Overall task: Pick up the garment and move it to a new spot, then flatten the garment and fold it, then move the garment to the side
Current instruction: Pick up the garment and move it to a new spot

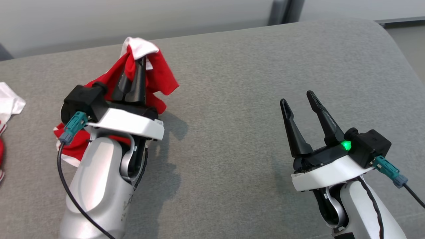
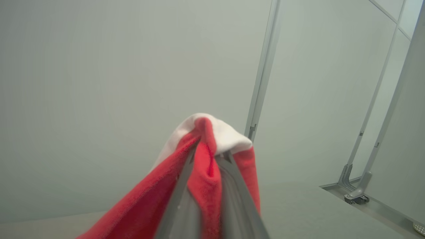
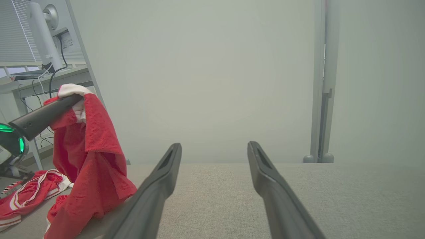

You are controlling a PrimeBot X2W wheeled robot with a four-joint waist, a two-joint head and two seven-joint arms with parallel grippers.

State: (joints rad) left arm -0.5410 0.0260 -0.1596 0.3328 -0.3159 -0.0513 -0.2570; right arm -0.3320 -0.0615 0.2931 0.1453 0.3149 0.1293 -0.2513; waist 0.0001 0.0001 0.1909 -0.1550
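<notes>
Grey couch (image 1: 239, 83). Holding red-white garment (image 1: 161, 78) up at left in clamped left gripper (image 1: 139, 64), lower part on couch. Right gripper (image 1: 296, 97) wide, empty. Soft, light, floppy; likely best grabbed at free hem.

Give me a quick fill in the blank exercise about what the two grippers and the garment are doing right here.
1. The left gripper is ____ on the red garment.
2. The right gripper is ____, holding nothing.
3. The padded surface under them is ____ in colour.
Missing words: shut, open, grey.
</notes>
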